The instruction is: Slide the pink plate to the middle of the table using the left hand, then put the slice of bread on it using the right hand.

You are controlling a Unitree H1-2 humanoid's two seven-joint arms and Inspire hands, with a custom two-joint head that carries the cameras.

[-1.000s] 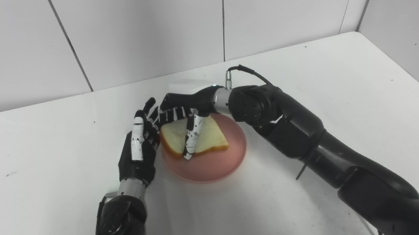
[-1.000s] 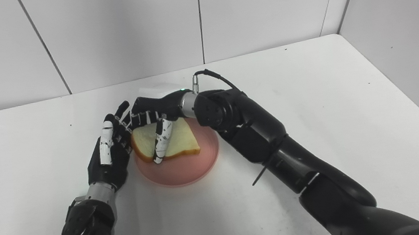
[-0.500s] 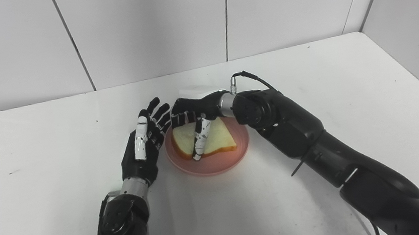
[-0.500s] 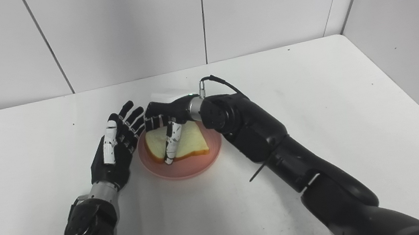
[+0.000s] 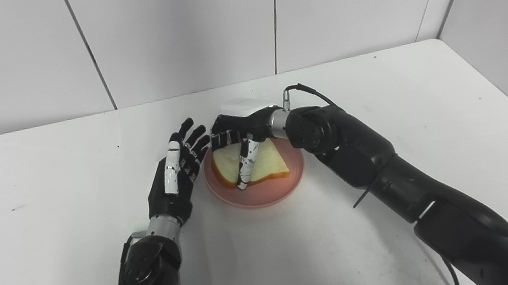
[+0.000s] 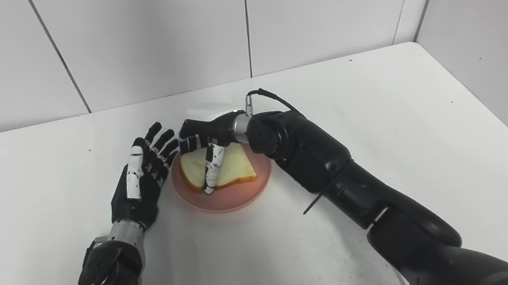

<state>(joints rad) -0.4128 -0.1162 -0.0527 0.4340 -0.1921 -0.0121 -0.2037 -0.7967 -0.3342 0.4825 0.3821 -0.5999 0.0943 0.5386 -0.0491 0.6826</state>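
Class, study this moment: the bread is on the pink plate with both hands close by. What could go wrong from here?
1. The right hand has fingers over the slice of bread; lifting away might drag it off.
2. The open left hand sits beside the pink plate and could nudge it.

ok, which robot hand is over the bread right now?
The right robot hand: its fingers reach over the bread slice on the pink plate. The left robot hand stands open beside the plate's left rim.
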